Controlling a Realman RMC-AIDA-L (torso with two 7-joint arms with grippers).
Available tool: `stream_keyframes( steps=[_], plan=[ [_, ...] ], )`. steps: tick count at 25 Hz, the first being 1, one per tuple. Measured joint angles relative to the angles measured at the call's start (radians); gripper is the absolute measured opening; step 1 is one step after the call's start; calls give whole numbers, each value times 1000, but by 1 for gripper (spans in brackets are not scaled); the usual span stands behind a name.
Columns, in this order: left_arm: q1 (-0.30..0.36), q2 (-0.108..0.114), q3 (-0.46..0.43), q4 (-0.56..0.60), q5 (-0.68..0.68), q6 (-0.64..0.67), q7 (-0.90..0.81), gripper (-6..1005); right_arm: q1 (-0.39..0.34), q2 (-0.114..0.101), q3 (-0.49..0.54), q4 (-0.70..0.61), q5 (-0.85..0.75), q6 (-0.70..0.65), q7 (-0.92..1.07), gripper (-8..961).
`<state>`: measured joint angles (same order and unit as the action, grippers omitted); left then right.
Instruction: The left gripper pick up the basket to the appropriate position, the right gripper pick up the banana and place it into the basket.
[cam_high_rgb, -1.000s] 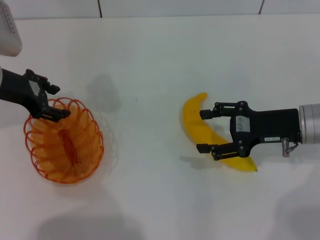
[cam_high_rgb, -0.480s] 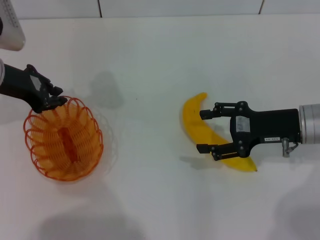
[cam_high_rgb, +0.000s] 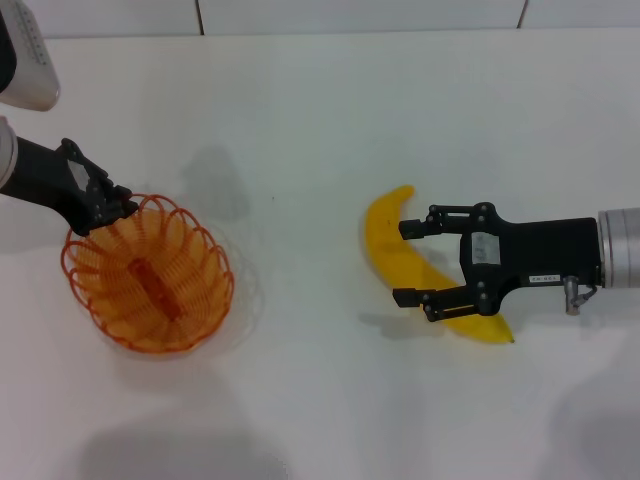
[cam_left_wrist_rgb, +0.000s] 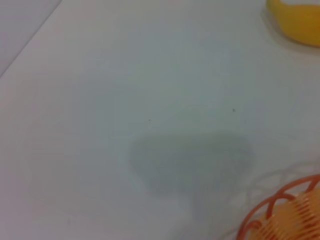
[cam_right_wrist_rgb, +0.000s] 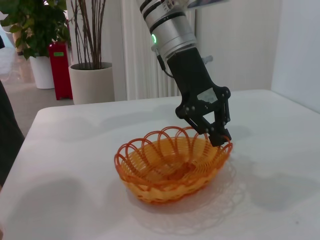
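The orange wire basket (cam_high_rgb: 150, 282) is at the left of the white table, resting on it; it also shows in the right wrist view (cam_right_wrist_rgb: 172, 165) and the left wrist view (cam_left_wrist_rgb: 285, 212). My left gripper (cam_high_rgb: 112, 210) is shut on the basket's far rim, seen too in the right wrist view (cam_right_wrist_rgb: 218, 134). The yellow banana (cam_high_rgb: 395, 255) lies on the table at the right; one end shows in the left wrist view (cam_left_wrist_rgb: 295, 20). My right gripper (cam_high_rgb: 412, 263) is open, its fingers above the banana's middle.
The white table (cam_high_rgb: 320, 110) ends at a tiled wall at the back. In the right wrist view, potted plants (cam_right_wrist_rgb: 90, 75) and a red bin (cam_right_wrist_rgb: 60, 67) stand beyond the table's far edge.
My left gripper has moved the basket to the right and slightly forward, holding its rim. The right gripper and banana have not moved.
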<state>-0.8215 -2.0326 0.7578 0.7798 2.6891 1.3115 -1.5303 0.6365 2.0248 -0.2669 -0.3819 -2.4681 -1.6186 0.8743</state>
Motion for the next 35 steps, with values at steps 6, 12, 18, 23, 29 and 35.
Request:
stream_keyframes(
  steps=[6, 12, 18, 23, 29, 35],
  plan=[
    [0, 0, 0, 1, 0, 0, -2, 129, 0, 0, 1, 0, 0, 0, 0, 825],
    [1, 0, 0, 6, 0, 1, -10, 120, 0, 0, 1, 0, 0, -1, 0, 825],
    [1, 0, 0, 7, 0, 2, -12, 82, 0, 0, 0, 0, 0, -1, 0, 825],
    [1, 0, 0, 7, 0, 2, -14, 46, 0, 0, 1, 0, 1, -1, 0, 824],
    [7, 0, 3, 38, -1, 24, -70, 45, -6, -2, 4, 0, 2, -2, 0, 824],
    [39, -1, 3, 123, -28, 83, -203, 44, -10, -5, 8, 0, 2, -3, 0, 823]
  ],
)
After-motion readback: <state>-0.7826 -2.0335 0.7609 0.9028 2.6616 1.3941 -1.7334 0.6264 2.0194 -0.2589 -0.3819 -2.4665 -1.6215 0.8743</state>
